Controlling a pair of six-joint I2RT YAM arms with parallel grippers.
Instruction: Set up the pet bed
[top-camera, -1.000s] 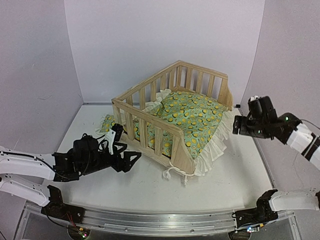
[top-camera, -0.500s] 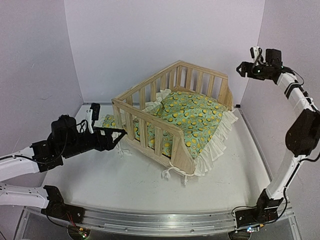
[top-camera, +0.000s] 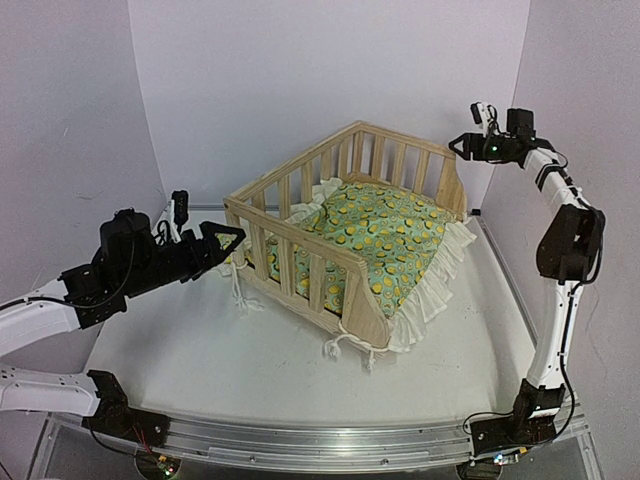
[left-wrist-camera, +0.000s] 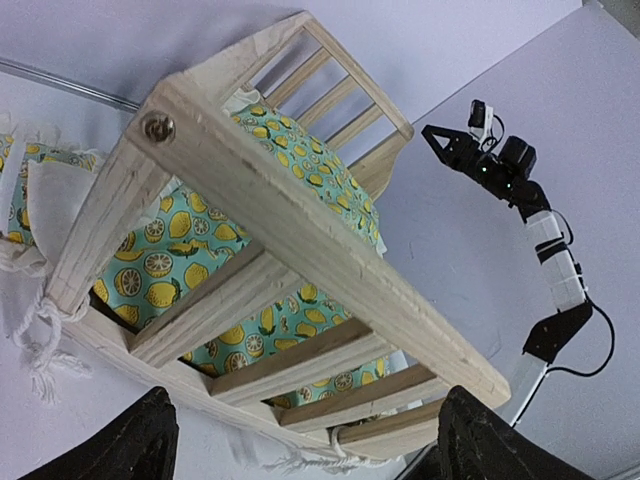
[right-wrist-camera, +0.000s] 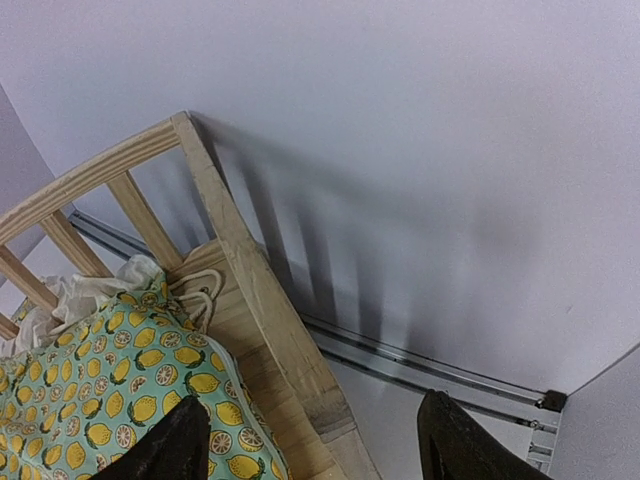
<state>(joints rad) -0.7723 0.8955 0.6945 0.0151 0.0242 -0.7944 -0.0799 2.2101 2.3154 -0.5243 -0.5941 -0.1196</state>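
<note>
Both gaping empty, the left gripper (top-camera: 222, 240) and right gripper (top-camera: 456, 145) are hovering near the pet bed (top-camera: 362, 300), where I am risking bumping it askew

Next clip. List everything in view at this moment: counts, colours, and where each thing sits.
bed frame: one, pale wood, slatted sides, middle of the table.
cushion: one, green with yellow lemons and a cream ruffle, inside the frame, ruffle spilling over the low side.
pillow: one, same lemon print, just outside the frame's left corner, mostly hidden.
tie cords: white, bunches hanging at the frame's corners.
table: one, white, under everything.
left gripper: black, open, empty, by the frame's left corner.
right gripper: black, open, empty, raised above the frame's far right corner.
</note>
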